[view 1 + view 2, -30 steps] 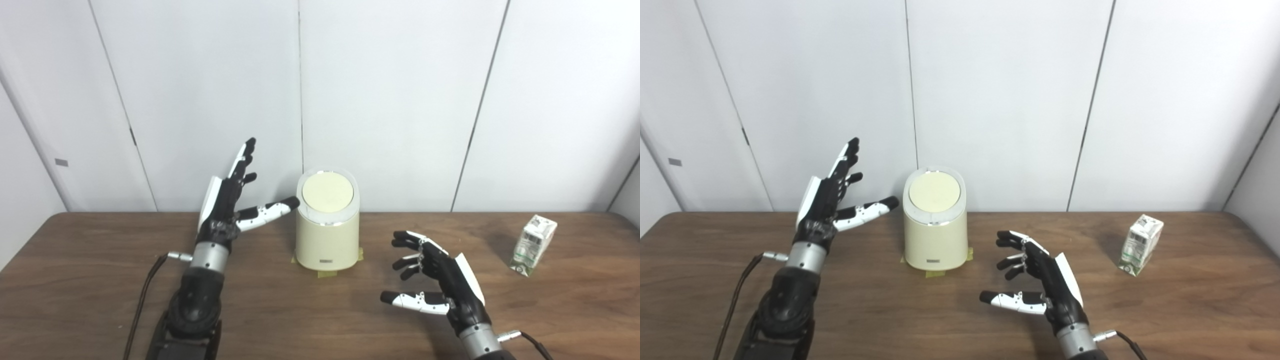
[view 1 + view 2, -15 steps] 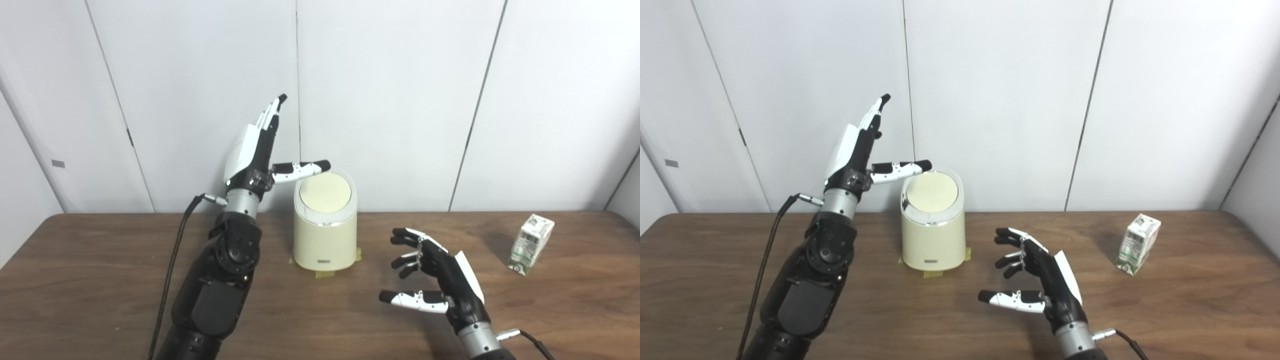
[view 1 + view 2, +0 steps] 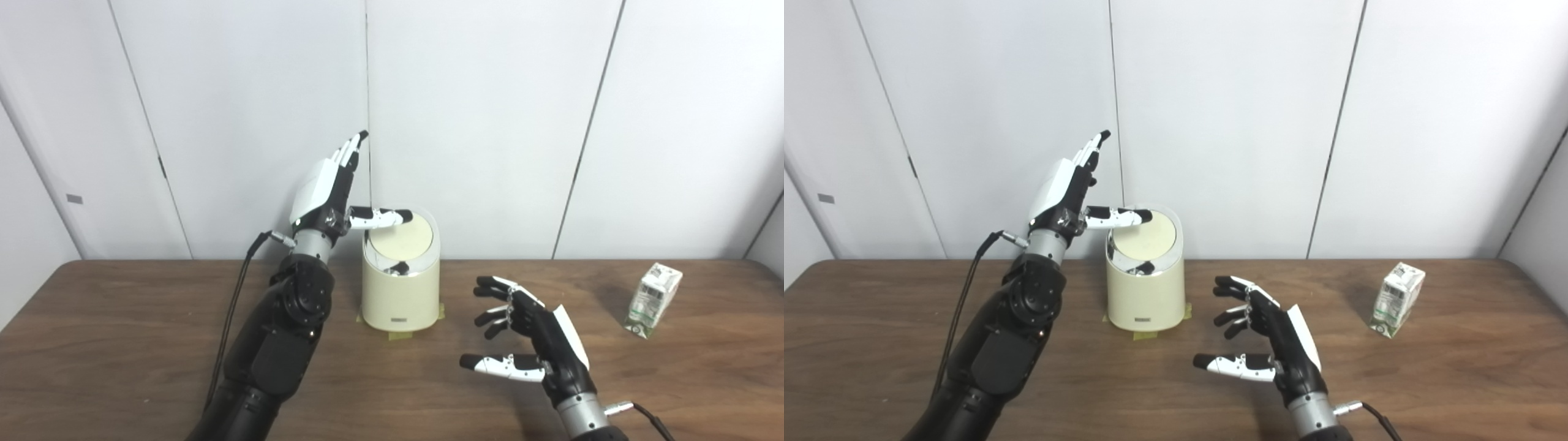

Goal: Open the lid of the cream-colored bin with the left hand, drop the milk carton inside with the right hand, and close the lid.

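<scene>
Your left hand (image 3: pixel 323 195) is spread, thumb over the bin (image 3: pixel 401 288) lid (image 3: pixel 403 237). Your right hand (image 3: pixel 539 343) is open, empty. Bin label (image 3: pixel 400 320) and milk carton (image 3: pixel 652 299) print are unreadable.

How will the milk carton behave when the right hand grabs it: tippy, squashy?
Probably tippy: the carton is small, tall for its base, and already looks tilted on the table, so a sideways nudge may topple it. Likely light, thin-walled card, so a hard squeeze could dent it. The right hand is open and well short of it.
</scene>
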Robot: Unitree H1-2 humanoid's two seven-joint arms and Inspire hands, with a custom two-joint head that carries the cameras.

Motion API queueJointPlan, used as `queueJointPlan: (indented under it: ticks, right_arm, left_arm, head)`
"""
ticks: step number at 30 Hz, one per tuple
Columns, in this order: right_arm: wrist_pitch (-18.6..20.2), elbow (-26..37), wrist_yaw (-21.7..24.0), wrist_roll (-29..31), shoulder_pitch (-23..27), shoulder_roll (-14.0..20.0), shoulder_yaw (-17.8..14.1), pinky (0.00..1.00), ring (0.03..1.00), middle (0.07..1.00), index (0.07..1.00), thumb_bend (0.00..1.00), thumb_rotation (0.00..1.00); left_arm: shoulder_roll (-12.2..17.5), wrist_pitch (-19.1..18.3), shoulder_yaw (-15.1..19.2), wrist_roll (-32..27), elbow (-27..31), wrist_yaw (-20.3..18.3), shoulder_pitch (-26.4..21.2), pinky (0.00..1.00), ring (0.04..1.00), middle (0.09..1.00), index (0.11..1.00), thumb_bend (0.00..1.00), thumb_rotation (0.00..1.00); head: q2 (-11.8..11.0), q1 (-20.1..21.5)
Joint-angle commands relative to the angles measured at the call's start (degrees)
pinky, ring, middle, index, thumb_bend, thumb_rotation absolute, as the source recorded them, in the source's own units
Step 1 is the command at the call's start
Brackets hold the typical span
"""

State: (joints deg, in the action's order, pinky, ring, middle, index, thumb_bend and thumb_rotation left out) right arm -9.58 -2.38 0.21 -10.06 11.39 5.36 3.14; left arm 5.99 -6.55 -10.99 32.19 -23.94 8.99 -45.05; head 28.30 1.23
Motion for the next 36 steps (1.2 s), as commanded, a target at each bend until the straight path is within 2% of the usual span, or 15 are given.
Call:
queueJointPlan:
  ticks: [1, 4, 12, 19, 23, 33, 36]
  right_arm:
    - [-1.69, 2.26, 0.02, 0.69, 1.63, 0.06, -0.24, 0.44, 0.565, 0.756, 0.783, 0.64, 0.12]
    - [-1.65, 2.44, -0.06, 0.49, 1.63, 0.15, -0.17, 0.43, 0.563, 0.757, 0.784, 0.64, 0.12]
    - [-1.51, 2.69, -0.19, 0.40, 1.57, -0.04, -0.27, 0.43, 0.561, 0.754, 0.782, 0.62, 0.12]
    - [-0.66, 3.53, -0.02, 1.06, 1.46, -0.35, -0.28, 0.42, 0.557, 0.762, 0.782, 0.62, 0.09]
    - [-0.03, 4.14, -0.12, 0.65, 1.31, -0.43, -0.13, 0.42, 0.564, 0.763, 0.784, 0.62, 0.12]
    - [-0.30, 4.43, 0.11, 1.54, 1.26, -0.80, -0.15, 0.42, 0.558, 0.757, 0.784, 0.60, 0.08]
    - [-0.73, 4.28, 0.22, 1.90, 1.24, -0.78, -0.11, 0.42, 0.554, 0.756, 0.784, 0.60, 0.07]
  left_arm:
    - [0.71, 0.18, -0.23, 1.02, 0.86, 1.13, -3.31, 0.78, 1.000, 1.000, 1.000, 0.90, 0.23]
    - [1.03, 0.44, -0.76, 1.28, 0.37, 1.23, -3.07, 0.79, 1.000, 1.000, 1.000, 0.92, 0.22]
    - [3.02, -1.01, -4.28, 5.36, -0.09, 1.19, -2.44, 0.87, 0.994, 1.000, 1.000, 0.97, 0.24]
    - [3.84, -0.87, -4.80, 5.05, -0.63, -0.10, -1.72, 0.87, 0.988, 0.996, 1.000, 0.96, 0.19]
    - [4.31, -1.18, -5.98, 6.46, -1.32, -0.06, -1.25, 0.87, 0.985, 0.993, 1.000, 0.96, 0.19]
    - [4.23, -1.75, -8.70, 11.11, -3.85, 3.72, -0.95, 0.88, 0.961, 0.978, 1.000, 0.96, 0.20]
    - [4.21, -2.05, -9.16, 11.69, -3.78, 3.84, -1.08, 0.89, 0.959, 0.979, 1.000, 0.95, 0.22]
  head:
    - [0.09, 0.00]
    - [0.20, 0.06]
    - [0.59, 0.14]
    - [0.89, 0.27]
    - [0.96, 0.58]
    - [1.15, 0.62]
    - [1.28, 0.63]
